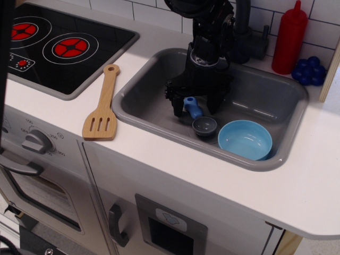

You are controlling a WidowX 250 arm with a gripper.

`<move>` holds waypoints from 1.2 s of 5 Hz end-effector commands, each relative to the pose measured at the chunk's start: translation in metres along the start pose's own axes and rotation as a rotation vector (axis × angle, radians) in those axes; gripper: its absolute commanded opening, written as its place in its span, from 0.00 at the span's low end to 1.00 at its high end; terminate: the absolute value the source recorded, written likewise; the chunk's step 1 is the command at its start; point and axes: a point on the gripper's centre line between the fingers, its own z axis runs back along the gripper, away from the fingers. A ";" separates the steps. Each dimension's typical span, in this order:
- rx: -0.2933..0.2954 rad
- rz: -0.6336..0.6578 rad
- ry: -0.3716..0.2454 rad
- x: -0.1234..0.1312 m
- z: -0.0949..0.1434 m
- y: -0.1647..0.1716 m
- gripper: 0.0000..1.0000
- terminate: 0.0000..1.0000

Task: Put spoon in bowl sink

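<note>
observation.image: stubby blue-handled spoon (198, 116)

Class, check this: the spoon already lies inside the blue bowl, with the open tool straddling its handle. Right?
Not right. The spoon lies on the sink floor beside the bowl, not inside it, as observation.image shows. The open tool does straddle its handle.

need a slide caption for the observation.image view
Open claw straddling the blue handle of the spoon in the grey sink, beside the empty light-blue bowl.
</note>
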 end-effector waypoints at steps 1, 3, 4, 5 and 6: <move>-0.037 -0.011 -0.040 -0.001 0.014 0.010 0.00 0.00; -0.056 -0.018 -0.082 0.017 0.050 0.029 0.00 0.00; -0.081 0.019 -0.071 0.025 0.068 0.033 0.00 0.00; -0.109 0.093 -0.033 0.021 0.090 0.025 0.00 0.00; -0.089 0.170 -0.044 0.004 0.092 0.011 0.00 0.00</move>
